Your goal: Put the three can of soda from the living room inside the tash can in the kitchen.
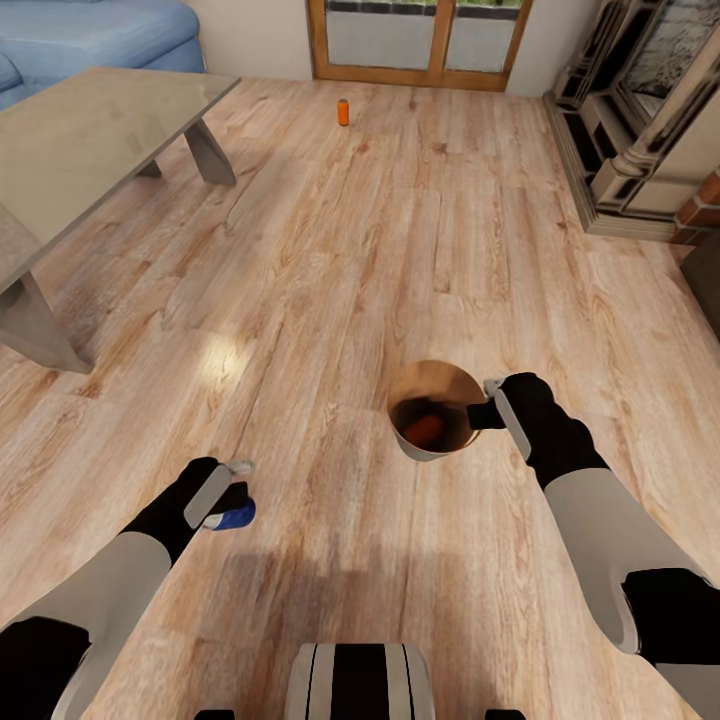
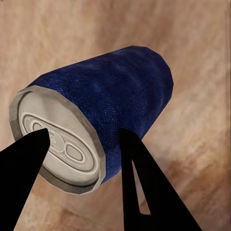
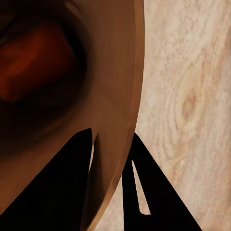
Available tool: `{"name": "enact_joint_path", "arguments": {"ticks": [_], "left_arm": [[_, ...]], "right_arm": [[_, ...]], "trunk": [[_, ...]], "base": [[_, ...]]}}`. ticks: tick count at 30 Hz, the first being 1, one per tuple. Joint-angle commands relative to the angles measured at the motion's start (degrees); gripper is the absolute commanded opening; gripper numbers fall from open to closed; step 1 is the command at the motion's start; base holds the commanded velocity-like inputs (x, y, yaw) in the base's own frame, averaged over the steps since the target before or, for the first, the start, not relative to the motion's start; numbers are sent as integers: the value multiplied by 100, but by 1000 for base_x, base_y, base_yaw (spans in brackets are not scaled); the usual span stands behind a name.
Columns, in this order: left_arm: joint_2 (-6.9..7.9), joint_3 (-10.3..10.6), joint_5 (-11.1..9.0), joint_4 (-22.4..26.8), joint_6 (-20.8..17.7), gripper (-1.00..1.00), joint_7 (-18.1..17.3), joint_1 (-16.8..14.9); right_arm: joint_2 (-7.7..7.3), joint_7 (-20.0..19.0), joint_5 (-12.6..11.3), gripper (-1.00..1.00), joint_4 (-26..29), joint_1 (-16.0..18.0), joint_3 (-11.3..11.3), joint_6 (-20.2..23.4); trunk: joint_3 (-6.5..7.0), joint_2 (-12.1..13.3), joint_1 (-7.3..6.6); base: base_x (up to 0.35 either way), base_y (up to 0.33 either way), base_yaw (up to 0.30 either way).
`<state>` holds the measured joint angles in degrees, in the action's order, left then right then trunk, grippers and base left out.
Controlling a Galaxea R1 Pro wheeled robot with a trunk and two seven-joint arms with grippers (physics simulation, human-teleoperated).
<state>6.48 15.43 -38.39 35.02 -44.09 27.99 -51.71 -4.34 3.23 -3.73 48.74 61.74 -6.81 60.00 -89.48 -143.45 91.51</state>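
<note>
Soda cans number 3 here: the dark blue can (image 2: 103, 115) is pinched on its side between the fingers of the left gripper (image 1: 228, 492), above the plank floor (image 1: 330, 260) and to the left of the trash can (image 1: 436, 410). 1 orange can (image 1: 424, 430) lies inside that trash can, whose rim is clamped by the right gripper (image 1: 488, 400), 1 finger inside the wall and 1 outside. Another orange can (image 1: 343, 112) stands upright on the floor far beyond the trash can, near the glass doors (image 1: 420, 40).

The dark blue soda can (image 2: 103, 113) with a pale top lies tilted between the left claw (image 1: 228, 497) fingers. One orange can (image 1: 424, 430) lies inside the grey, orange-brown-lined trash can (image 1: 436, 382), held by its rim above the plank floor. Another orange can (image 1: 343, 112) stands upright on the floor near the glass doors.
</note>
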Motion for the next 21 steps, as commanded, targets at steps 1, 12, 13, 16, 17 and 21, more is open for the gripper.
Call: {"name": "enact_joint_path", "arguments": {"ticks": [1,12,13,16,17,21], "left_arm": [[-5,4,0,14,1,-100,-3,-5],[-24,4,0,56,-12,-100,4,-6],[-24,4,-1,58,-13,-100,4,-6],[-26,4,0,105,-74,-100,8,-6],[-25,4,0,136,-102,-100,11,-6],[-19,4,0,404,-290,-100,33,0]], "right_arm": [[188,-15,399,-100,-515,-3,30,0],[188,-15,399,-100,-515,-4,31,0],[188,-15,399,-100,-515,-4,31,0],[193,-15,399,-100,-515,-4,31,0],[194,-15,399,-100,-515,-5,31,0],[191,-15,399,-100,-515,-8,30,0]], "trunk": [[-2,1,55],[-2,1,55],[-2,1,55],[-2,1,55],[-2,1,55],[-2,1,55]], "base": [[0,0,0],[0,0,0],[0,0,0],[0,0,0],[0,0,0],[0,0,0]]}}
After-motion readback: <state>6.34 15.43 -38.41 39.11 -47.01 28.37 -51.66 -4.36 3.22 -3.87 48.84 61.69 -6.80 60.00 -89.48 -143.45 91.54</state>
